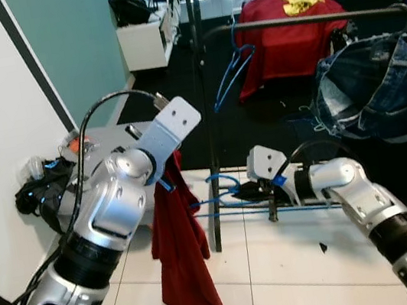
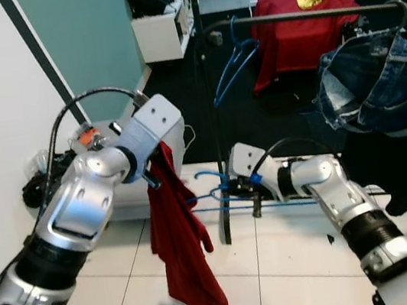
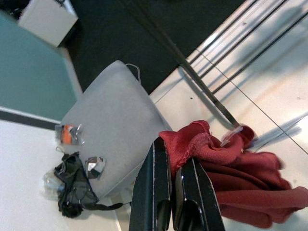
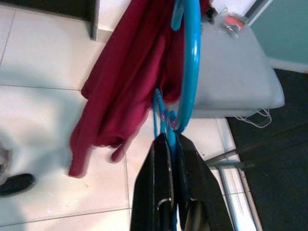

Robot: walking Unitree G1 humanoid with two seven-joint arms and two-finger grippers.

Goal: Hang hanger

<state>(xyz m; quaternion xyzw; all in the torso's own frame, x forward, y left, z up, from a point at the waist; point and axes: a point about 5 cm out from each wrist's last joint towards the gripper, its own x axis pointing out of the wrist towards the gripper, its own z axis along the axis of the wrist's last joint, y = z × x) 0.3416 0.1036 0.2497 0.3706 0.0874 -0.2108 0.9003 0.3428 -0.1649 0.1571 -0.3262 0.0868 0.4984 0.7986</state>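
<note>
Nearest, the left gripper [image 3: 174, 192] is raised at the robot's left, its two black fingers [image 3: 155, 183] clenched on a fold of a dark red garment [image 1: 183, 256], which hangs limp from them toward the white tiled floor [image 1: 285, 279]. Just beyond, lower and to the right, the right gripper [image 4: 173, 159] reaches toward the foot of a black clothes rack [image 1: 206, 121]; its fingers [image 4: 156, 187] are clenched on the thin end of a blue hanger [image 4: 190, 62], whose loop stands up from them beside the red cloth. In the head views that blue hanger [image 1: 221, 192] lies low, just beside the rack's upright post. Behind the left arm a grey cushioned stool [image 3: 110, 130] stands by the white wall, with a black bag with a strap near it. Higher up, a second blue hanger [image 1: 233, 70] hangs on the rack's rail [image 1: 299, 21], and blue jeans [image 1: 379, 90] hang further along it. Farthest, a red cloth-covered piece of furniture [image 1: 285, 31] stands on the dark floor.
</note>
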